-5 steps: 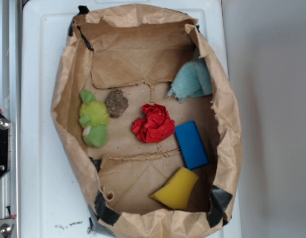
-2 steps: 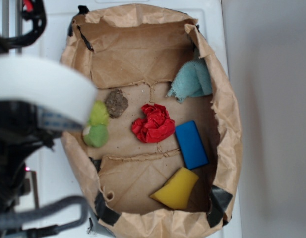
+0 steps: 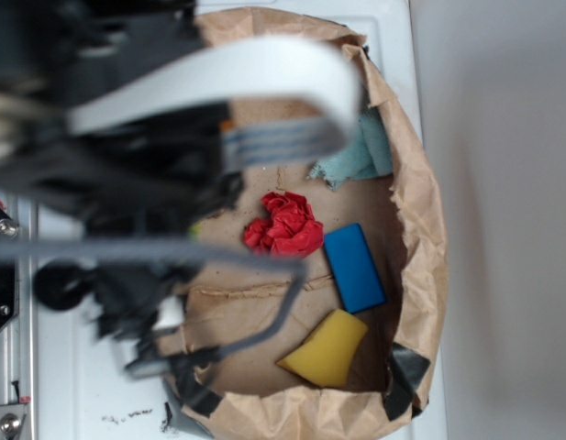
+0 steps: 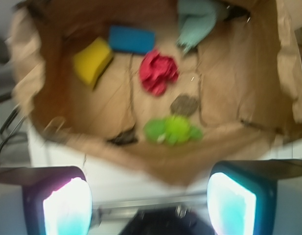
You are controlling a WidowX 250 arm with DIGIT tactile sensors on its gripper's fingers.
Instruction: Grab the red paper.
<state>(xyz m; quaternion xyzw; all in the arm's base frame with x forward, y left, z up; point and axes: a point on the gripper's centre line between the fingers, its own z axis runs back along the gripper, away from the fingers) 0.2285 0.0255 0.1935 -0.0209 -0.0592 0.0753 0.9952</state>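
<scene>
Hovering wide-jawed, the gripper (image 4: pixel 150 196) faces the red paper (image 4: pixel 158 71); apart.

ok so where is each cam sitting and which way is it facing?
Exterior: overhead, looking straight down into the brown paper bag; the blurred arm covers its left side.
Wrist: on the arm, above the bag's near rim, angled down into it; the open tool shows, both fingers at the bottom edge.
Shared: red paper, blue block, yellow piece, teal cloth.
</scene>
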